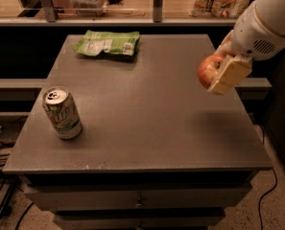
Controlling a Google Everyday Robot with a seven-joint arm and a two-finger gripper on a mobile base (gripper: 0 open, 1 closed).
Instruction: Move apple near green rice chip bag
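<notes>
- The gripper (219, 72) hangs over the bench (156, 114), far to the right of the green rice chip bag (107, 43), its fingers clamped on the apple (208, 71).
- The apple is held off the bench, well apart from the bag.
- A soda can (61, 113) stands upright, well in front of the bag.

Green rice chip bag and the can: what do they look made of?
Green rice chip bag: likely thin plastic film, crinkled, slightly glossy. Can: probably aluminium, shiny lid with tab. The gripper holds the apple above the table's right side.
</notes>
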